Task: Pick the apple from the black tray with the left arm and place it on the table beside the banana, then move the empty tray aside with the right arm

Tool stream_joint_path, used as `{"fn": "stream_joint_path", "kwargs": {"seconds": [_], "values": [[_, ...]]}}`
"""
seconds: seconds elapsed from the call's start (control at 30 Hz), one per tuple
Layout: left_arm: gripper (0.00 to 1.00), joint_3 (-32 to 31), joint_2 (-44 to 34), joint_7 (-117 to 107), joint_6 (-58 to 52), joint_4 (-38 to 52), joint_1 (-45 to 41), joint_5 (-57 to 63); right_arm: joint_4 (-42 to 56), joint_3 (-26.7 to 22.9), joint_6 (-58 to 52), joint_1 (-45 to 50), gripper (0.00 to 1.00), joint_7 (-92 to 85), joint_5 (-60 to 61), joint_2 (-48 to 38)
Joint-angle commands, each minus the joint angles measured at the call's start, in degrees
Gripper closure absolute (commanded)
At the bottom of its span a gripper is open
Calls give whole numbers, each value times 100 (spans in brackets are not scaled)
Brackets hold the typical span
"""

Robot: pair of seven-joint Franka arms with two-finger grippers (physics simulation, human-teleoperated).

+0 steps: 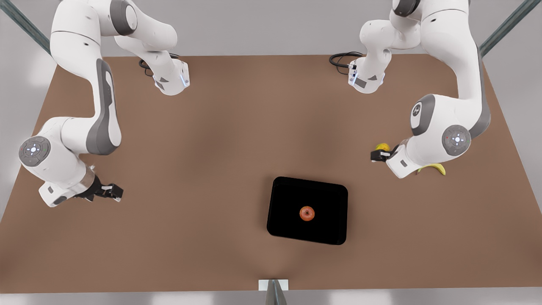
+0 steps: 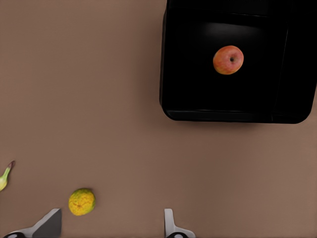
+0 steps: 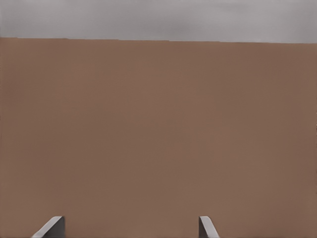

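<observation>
Front view, near-middle of the wide flat matte brown table [image 1: 203, 144]: large glossy black rectangular tray [image 1: 288, 199] lying flat, with the small round red-orange apple [image 1: 307, 213] sitting about at its centre, dimple up, clear of every low wall. Leaves room on all sides for fingers coming straight down.

At the front view's right: small curved yellow banana [image 1: 436, 168] on the table, mostly hidden under the arm, and just beside it a round yellow-orange fruit [image 1: 383, 147]. Well apart from the tray, so bare tabletop lies between for setting the apple down.

Hanging over that spot: left gripper [image 1: 380, 155], fingers spread and holding nothing. Looks down in the left wrist view on the yellow-orange fruit, the banana's tip, the tray and the apple alike. Probably parked, since the apple is not yet beneath it. Needs to travel toward the tray first.

At the front view's left, well away from everything: right gripper [image 1: 113, 191], fingers likewise apart and empty, waiting. Faces only bare table in the right wrist view. Sensible, as the tray is not empty yet.
</observation>
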Motion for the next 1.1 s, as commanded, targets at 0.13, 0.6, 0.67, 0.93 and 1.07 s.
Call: {"fn": "stream_joint_path", "kwargs": {"seconds": [0.13, 0.6, 0.67, 0.93, 1.07], "values": [[0, -106, -13, -247, 89, 385, -587, 498, 51, 20, 358, 2, 0, -9, 9, 93], [0, -405, 2580, -2848, 2181, 1413, -2019, 1200, 1475, 11, -969, 11, 0, -9, 1, 893], [0, -370, 2764, -2822, 2427, 1422, -2019, 1437, 1475, 11, -969, 2, 0, -9, 1, 893], [0, -132, 3599, -2602, 3034, 2011, -2011, 1446, 1475, 116, -969, 11, 0, 0, 9, 902], [0, 0, 3801, -2365, 3218, 2011, -2011, 1455, 1475, 116, -969, 2, 0, 0, 1, 902]]}}
